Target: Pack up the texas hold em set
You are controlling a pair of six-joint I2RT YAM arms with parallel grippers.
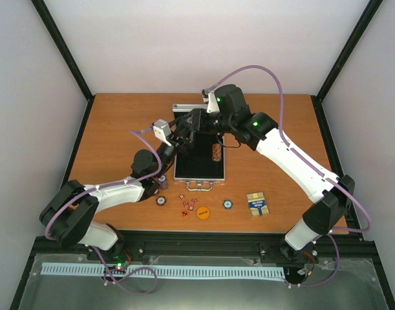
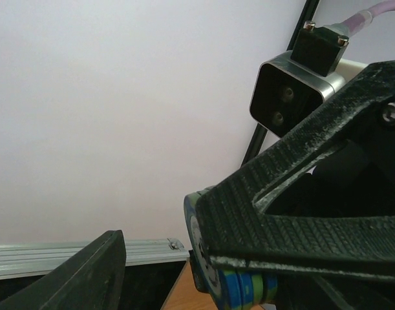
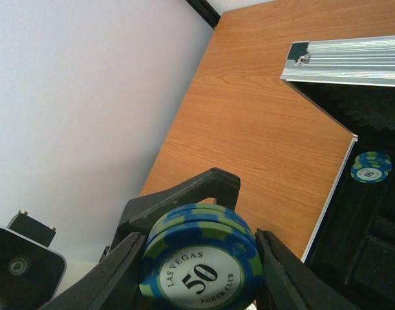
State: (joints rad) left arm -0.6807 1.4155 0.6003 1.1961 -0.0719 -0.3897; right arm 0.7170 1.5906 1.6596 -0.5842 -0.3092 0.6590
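The silver case (image 1: 198, 177) lies open at the table's centre with its lid upright behind it. My right gripper (image 1: 196, 123) is above the case's back left corner. In the right wrist view it (image 3: 200, 274) is shut on the rims of a short stack of blue-green poker chips (image 3: 200, 258) marked 50. My left gripper (image 1: 182, 137) meets it there. It is open in the left wrist view (image 2: 178, 258), with one finger (image 3: 210, 190) behind the stack (image 2: 249, 284). Blue-green chips (image 3: 368, 169) and a brown stack (image 1: 216, 153) lie in the case.
On the table in front of the case lie red dice (image 1: 186, 205), an orange disc (image 1: 203, 212), single chips (image 1: 228, 204) (image 1: 160, 201), a small chip stack (image 1: 162, 183) and the blue-yellow card deck (image 1: 257, 204). The case handle (image 1: 198, 187) faces the arms.
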